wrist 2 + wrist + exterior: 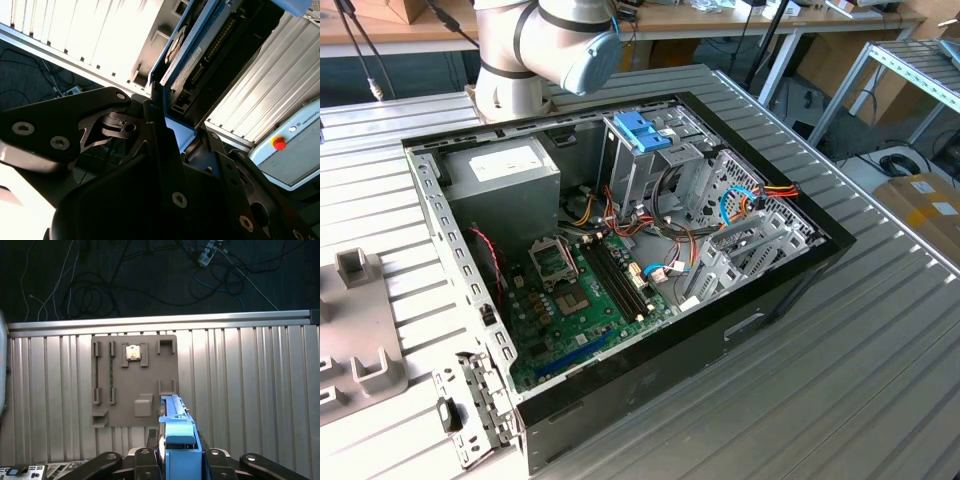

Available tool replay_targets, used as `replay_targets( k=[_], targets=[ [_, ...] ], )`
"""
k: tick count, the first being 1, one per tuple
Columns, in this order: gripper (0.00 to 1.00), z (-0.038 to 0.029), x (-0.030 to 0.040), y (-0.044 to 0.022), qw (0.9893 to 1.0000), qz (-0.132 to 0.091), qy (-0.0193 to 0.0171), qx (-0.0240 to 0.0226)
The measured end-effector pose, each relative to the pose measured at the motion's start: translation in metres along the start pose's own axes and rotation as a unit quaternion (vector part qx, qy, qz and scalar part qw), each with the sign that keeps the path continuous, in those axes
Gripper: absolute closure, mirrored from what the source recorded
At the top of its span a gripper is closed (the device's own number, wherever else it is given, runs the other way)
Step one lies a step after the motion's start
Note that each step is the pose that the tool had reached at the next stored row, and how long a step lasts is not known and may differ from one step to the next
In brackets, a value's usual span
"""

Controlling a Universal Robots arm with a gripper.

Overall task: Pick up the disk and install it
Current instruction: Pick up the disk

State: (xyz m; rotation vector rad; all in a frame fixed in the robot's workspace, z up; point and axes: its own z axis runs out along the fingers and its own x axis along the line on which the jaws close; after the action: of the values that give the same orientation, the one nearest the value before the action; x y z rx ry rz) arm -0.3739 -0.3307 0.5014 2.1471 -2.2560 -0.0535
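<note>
Step in hand: pick-up. In the first wrist view the gripper (176, 442) pinches the disk (174, 412) by its blue frame, above the holder board (125, 385). Install outstanding; judged to need square entry into the computer case (650, 385), centre of the exterior view.

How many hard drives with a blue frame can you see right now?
1. The disk sits between the fingers of the gripper in both wrist views, by the grey holder plate. Others may be hidden inside the metal drive cage in the exterior view.
</note>
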Motion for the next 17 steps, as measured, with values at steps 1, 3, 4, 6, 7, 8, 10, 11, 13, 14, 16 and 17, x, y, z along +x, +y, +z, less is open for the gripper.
replay_targets(
  k=[1, 3, 4, 6, 7, 8, 10, 11, 13, 14, 16, 17],
  targets=[
    [0.63, 0.0000, 0.0000, -0.0005, 1.0000, 0.000, 0.0001, 0.0000],
    [0.63, 0.0000, -0.0001, -0.0015, 1.0000, 0.000, 0.0002, 0.0000],
    [0.63, 0.0000, -0.0001, -0.0017, 1.0000, 0.000, 0.0002, 0.0000],
    [0.63, 0.0000, -0.0001, -0.0022, 1.0000, 0.000, 0.0003, 0.0000],
    [0.63, 0.0000, -0.0001, -0.0024, 1.0000, 0.000, 0.0003, 0.0000],
    [0.63, -0.0001, -0.0001, -0.0028, 1.0000, 0.000, 0.0004, 0.0000],
    [0.63, -0.0001, -0.0002, -0.0034, 1.0000, 0.000, 0.0005, 0.0000],
    [0.63, -0.0001, -0.0002, -0.0036, 1.0000, 0.000, 0.0005, 0.0000],
    [0.63, -0.0001, -0.0002, -0.0046, 1.0000, 0.000, 0.0007, 0.0000],
    [0.63, -0.0001, -0.0002, -0.0050, 1.0000, 0.000, 0.0008, 0.0001],
    [0.63, -0.0001, -0.0003, -0.0060, 1.0000, 0.000, 0.0010, 0.0000],
    [0.63, -0.0002, -0.0003, -0.0064, 1.0000, 0.000, 0.0011, 0.0001]
  ],
)
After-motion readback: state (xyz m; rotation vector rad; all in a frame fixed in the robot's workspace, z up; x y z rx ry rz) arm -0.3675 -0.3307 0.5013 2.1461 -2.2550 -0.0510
